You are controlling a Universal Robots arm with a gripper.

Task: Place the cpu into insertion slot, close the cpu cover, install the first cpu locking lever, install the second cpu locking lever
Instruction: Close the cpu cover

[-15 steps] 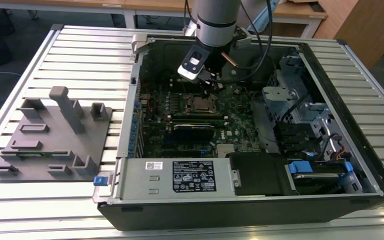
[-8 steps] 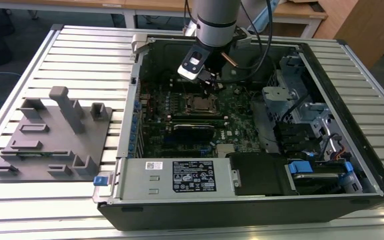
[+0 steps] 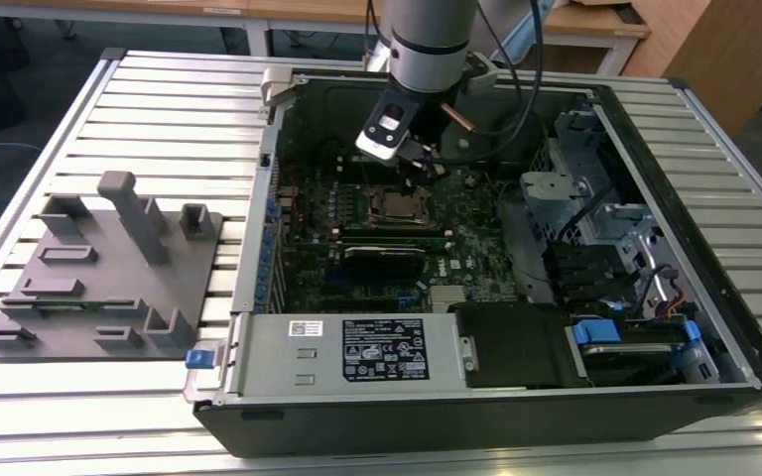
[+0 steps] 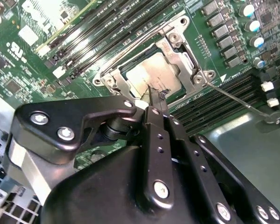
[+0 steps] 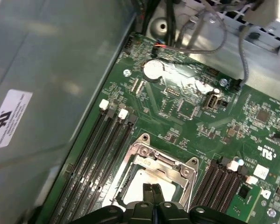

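Observation:
The cpu (image 4: 149, 74) lies flat in the insertion slot (image 3: 395, 205) on the green motherboard, its pale metal top showing through the window of the cpu cover (image 4: 184, 63). The cover's silvery frame lies down over the chip's edges. My gripper (image 4: 156, 94) is shut, its two black fingers pressed together with nothing between them, the tips just over the chip's edge. In the first wrist view the gripper (image 5: 152, 188) sits over the cpu (image 5: 137, 182), framed by the cover (image 5: 161, 161). One thin wire lever (image 4: 238, 99) sticks out away from the socket; another (image 4: 125, 46) runs along its side.
The open computer case stands on a slatted metal table (image 3: 156, 99). A grey power supply box (image 3: 354, 352) fills the near end, a drive cage (image 3: 593, 188) the exterior view's right. Black memory slots (image 4: 83, 42) flank the socket. A grey fixture plate (image 3: 103, 268) lies outside.

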